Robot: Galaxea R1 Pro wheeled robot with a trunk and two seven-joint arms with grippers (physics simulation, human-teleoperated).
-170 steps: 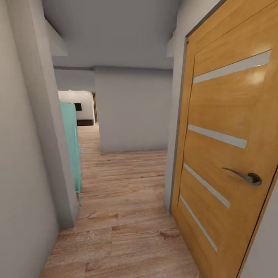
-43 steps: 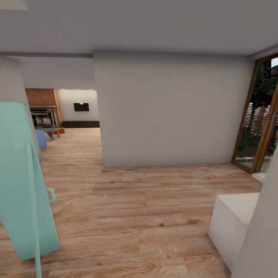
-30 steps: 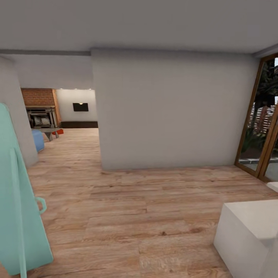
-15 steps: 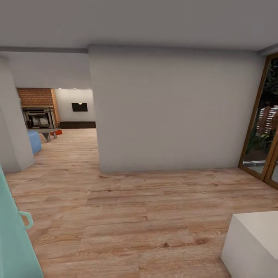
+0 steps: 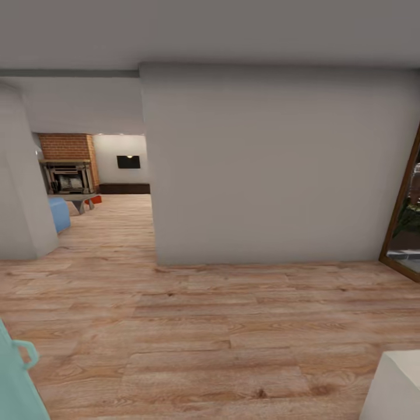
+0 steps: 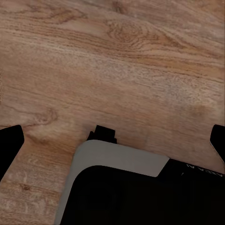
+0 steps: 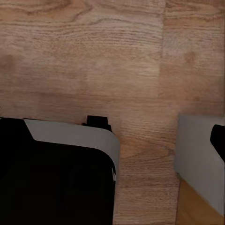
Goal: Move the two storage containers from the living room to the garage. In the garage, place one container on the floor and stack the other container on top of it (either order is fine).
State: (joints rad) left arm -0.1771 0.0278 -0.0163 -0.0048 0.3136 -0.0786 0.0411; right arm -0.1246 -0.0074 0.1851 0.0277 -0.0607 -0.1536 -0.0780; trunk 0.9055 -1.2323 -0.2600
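Far off through the opening at the left lies the living room, with its brick fireplace and a blue sofa corner. A small orange-red patch on the floor beside the low coffee table looks like one storage container; its shape is too small to make out. The other container is out of view. In the left wrist view my left gripper hangs open over light wood planks, its dark fingertips at the two side edges. My right gripper also looks open, with one fingertip at the edge.
A broad grey-white wall block stands straight ahead, with a passage to its left. A wood-framed glass door is at the right edge. A teal object sits at the lower left and a white block at the lower right.
The camera has travelled out of the corridor and forward; the orange-wood door is gone from view, and the teal object and white block have slid toward the lower corners.
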